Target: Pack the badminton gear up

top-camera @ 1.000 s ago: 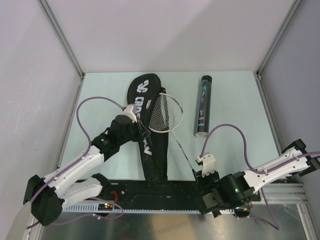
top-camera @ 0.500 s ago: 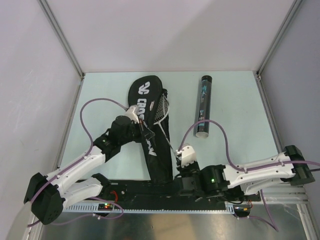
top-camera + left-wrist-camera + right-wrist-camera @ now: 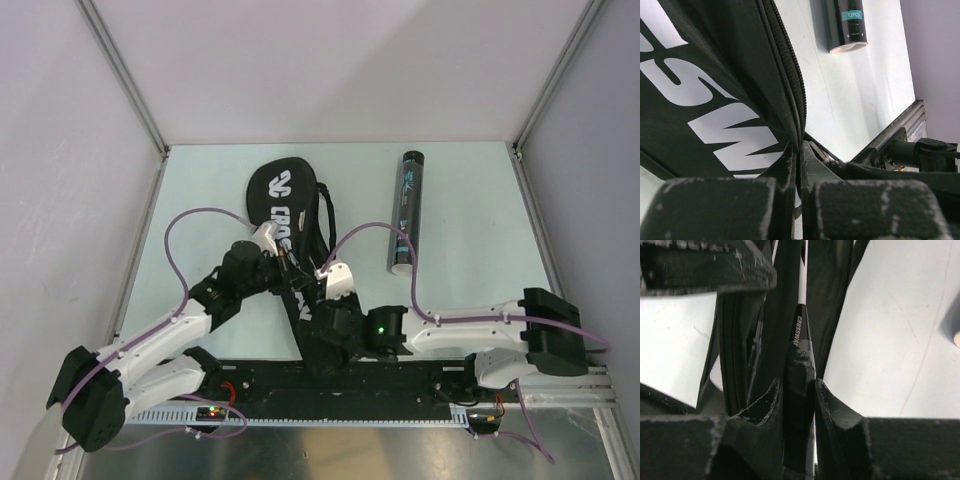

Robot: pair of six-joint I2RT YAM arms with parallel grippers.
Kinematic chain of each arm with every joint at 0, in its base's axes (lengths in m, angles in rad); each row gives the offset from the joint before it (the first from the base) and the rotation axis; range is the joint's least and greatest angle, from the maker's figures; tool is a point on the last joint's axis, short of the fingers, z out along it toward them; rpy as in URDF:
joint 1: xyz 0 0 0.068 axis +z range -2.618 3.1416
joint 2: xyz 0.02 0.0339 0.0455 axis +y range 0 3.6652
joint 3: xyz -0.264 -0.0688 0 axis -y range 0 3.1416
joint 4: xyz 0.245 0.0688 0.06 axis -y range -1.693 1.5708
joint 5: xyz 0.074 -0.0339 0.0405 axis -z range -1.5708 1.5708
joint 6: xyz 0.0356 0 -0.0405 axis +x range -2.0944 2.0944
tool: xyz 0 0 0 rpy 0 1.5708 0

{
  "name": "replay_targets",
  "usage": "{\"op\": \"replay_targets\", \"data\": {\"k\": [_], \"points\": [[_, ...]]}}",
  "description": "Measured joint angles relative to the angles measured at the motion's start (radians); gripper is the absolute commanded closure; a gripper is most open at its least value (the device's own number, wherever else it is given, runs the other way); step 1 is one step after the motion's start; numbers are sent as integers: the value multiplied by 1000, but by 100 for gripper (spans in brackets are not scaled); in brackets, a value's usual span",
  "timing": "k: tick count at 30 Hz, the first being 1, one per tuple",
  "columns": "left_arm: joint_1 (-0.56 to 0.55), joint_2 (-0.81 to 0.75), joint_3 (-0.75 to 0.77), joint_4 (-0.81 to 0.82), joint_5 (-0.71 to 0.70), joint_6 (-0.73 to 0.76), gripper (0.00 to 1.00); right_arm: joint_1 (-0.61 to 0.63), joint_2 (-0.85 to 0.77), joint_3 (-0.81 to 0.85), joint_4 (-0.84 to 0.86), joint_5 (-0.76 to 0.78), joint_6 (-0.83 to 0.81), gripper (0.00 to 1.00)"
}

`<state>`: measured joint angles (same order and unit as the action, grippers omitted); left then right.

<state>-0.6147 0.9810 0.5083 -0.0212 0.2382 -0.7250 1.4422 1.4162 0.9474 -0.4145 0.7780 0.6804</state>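
Observation:
The black white-lettered racket bag [image 3: 283, 192] lies on the table, left of centre. My left gripper [image 3: 291, 266] is shut on the bag's zipper edge [image 3: 790, 95] and holds it up; its closed tips [image 3: 800, 150] show in the left wrist view. My right gripper [image 3: 326, 300] is shut on a racket's black handle [image 3: 799, 360] at the bag's opening [image 3: 742, 340]. The racket's head is hidden inside the bag. The long black tube [image 3: 404, 210] lies to the right, and also shows in the left wrist view [image 3: 847, 25]. No shuttlecocks or second racket are in view.
The black rail with the arm bases [image 3: 300, 385] runs along the near edge. Metal frame posts [image 3: 125, 80] rise at the back corners. Purple cables [image 3: 200, 215] loop over both arms.
My right arm has swung left and forward with the racket handle. The racket head, seen outside the bag earlier, has slid into the bag. My left gripper stays on the bag's edge.

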Motion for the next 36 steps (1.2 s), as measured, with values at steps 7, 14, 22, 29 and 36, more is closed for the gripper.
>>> {"op": "replay_targets", "data": {"k": [7, 14, 22, 29, 36], "points": [[6, -29, -41, 35, 0, -37, 100, -68, 93, 0, 177, -25, -64, 100], [24, -57, -91, 53, -53, -82, 100, -89, 176, 0, 294, -46, -79, 100], [26, -81, -130, 90, -106, -131, 100, -92, 213, 0, 352, -38, -14, 81], [26, -67, -151, 102, -120, -140, 100, -104, 241, 0, 357, -101, 55, 53], [14, -26, -153, 101, -102, -138, 100, -164, 240, 0, 310, -299, 87, 45]]}}
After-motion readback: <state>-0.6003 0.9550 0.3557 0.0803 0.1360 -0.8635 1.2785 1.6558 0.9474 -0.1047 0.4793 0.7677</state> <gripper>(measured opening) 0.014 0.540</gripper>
